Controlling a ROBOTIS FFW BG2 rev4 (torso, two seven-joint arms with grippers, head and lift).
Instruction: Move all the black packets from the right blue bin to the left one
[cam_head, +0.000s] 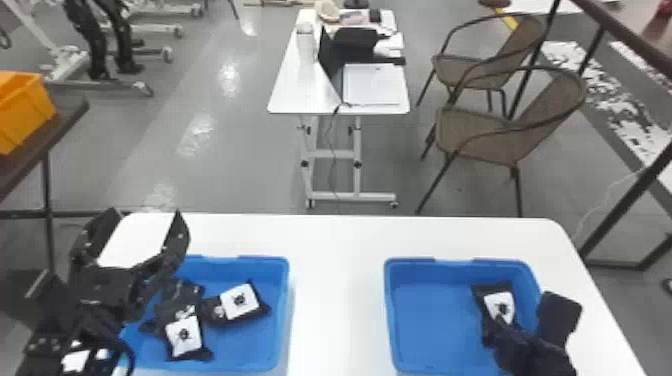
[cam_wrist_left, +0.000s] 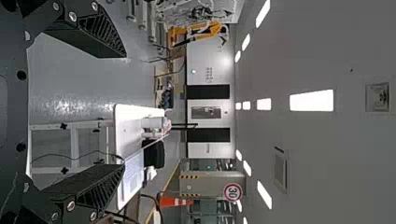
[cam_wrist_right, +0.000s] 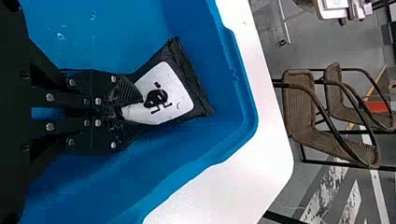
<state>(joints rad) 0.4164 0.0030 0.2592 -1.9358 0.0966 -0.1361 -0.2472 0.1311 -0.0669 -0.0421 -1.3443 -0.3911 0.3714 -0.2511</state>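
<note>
Black film, with a white label showing upward, marks the packet (cam_wrist_right: 180, 95) we care about, and it lies in the right blue bin (cam_head: 430, 312), toward that bin's far right corner. We have the right gripper (cam_wrist_right: 127, 113) reaching into the same bin from its near right side, its two fingers drawn together on the packet's near end. The body of the packet runs straight out beyond the fingertips, its long axis roughly in line with them and slightly aslant, pointing at the bin's far wall. So we judge that this end hold is what the next move turns on: the packet should be lifted clear of the bin's rim, its loose end likely to sag or swing, then carried out past the bin's left side. A hold so near one end could slip, we think, if we hurry the lift.

Across the white table (cam_head: 337, 295), to the left of the right bin, stands the left bin (cam_head: 283, 305), with black packets (cam_head: 185, 334) already inside. The left gripper (cam_head: 145, 218) is up over that side, well apart from the right bin, its fingers spread wide with nothing between them. The right arm is plainly the nearer one, and we take the job to be close to done.
</note>
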